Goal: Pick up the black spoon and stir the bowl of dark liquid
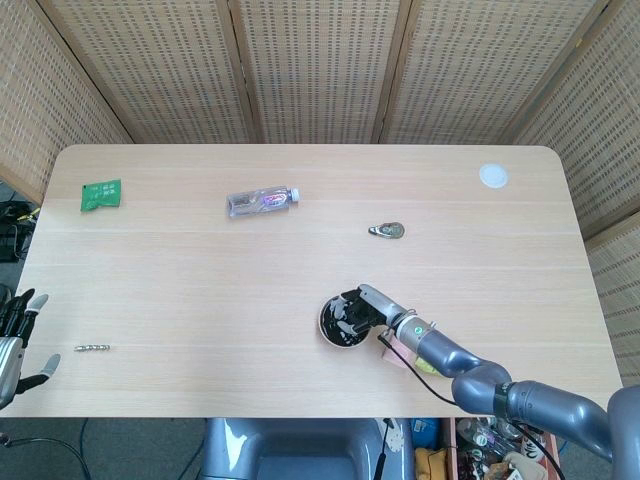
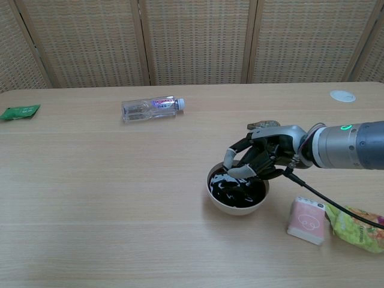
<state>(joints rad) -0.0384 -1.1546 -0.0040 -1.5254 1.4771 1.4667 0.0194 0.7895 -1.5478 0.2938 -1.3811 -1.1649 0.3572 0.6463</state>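
The right hand [image 2: 257,157] is hanging over the bowl [image 2: 237,191] of dark liquid, fingers curled in (the black spoon is too hidden to confirm). Stirring is seemingly underway. The left hand [image 1: 14,335] is idling, fingers spread, off the tabletop [image 1: 200,290].

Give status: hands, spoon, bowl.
Right hand curled over the bowl rim, fingers at the dark liquid; spoon not discernible in its grip. Left hand idle at the table's left edge, holding nothing. Pink packet beside bowl, not obstructing.

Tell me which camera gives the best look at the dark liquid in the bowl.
The chest view: it shows the bowl close up, the dark liquid glossy beneath the right hand. The head view shows it small, from above, partly covered by that hand.
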